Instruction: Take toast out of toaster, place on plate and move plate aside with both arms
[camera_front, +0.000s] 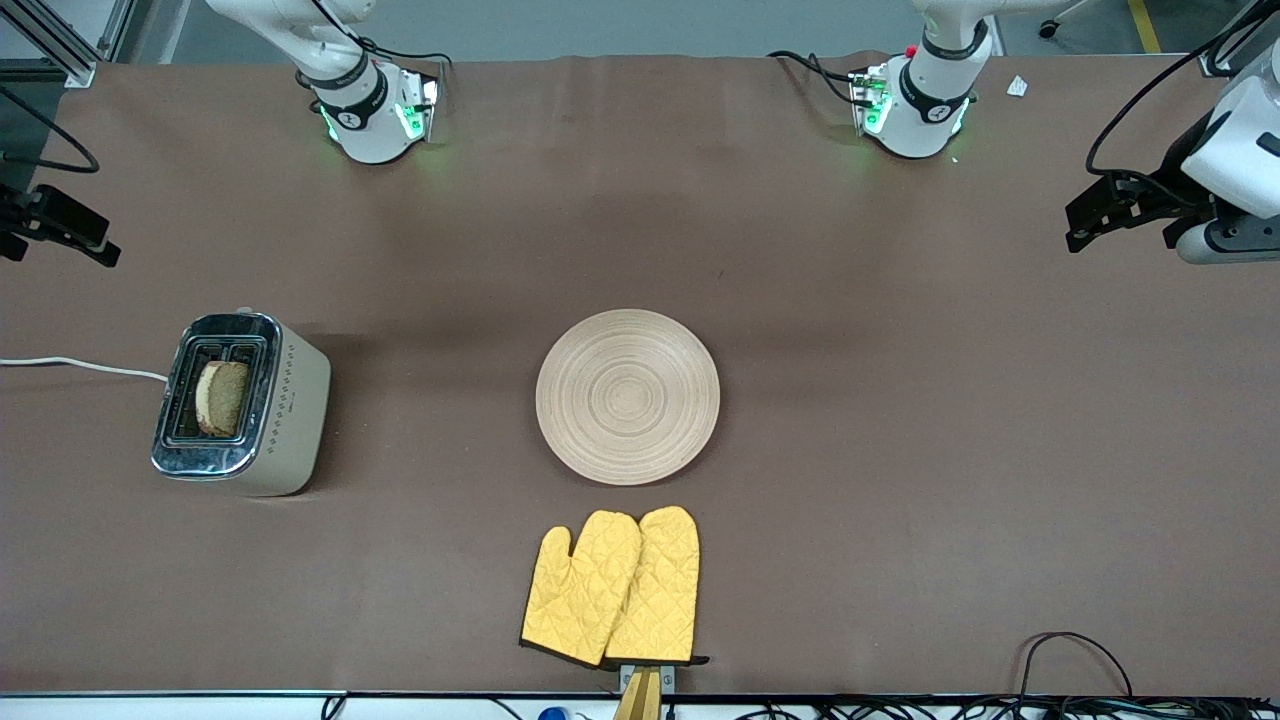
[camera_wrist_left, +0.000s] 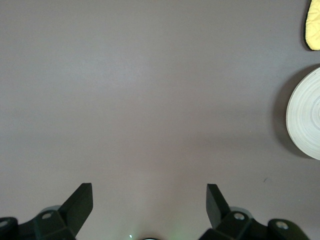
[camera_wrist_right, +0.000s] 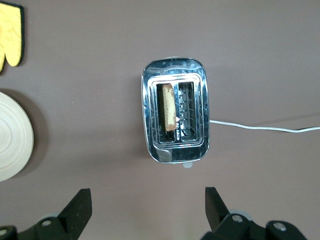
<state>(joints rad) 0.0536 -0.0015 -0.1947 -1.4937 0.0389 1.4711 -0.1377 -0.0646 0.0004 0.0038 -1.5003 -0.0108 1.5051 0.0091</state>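
Note:
The toast (camera_front: 225, 397) stands upright in one slot of a chrome and beige toaster (camera_front: 295, 410) toward the right arm's end of the table. It also shows in the right wrist view (camera_wrist_right: 169, 107). The round light-wood plate (camera_front: 628, 396) lies bare at the table's middle. My right gripper (camera_front: 100, 250) hangs open and empty over the table at its own end, apart from the toaster (camera_wrist_right: 175, 150); its jaws (camera_wrist_right: 148, 197) stand wide. My left gripper (camera_front: 1078, 230) hangs open and empty over bare cloth at its own end (camera_wrist_left: 150, 192), apart from the plate (camera_wrist_left: 307, 115).
Two yellow quilted oven mitts (camera_front: 612, 587) lie nearer to the front camera than the plate. The toaster's white cord (camera_front: 80, 365) runs off the table's edge at the right arm's end. Brown cloth covers the table. Cables lie along the front edge (camera_front: 1070, 660).

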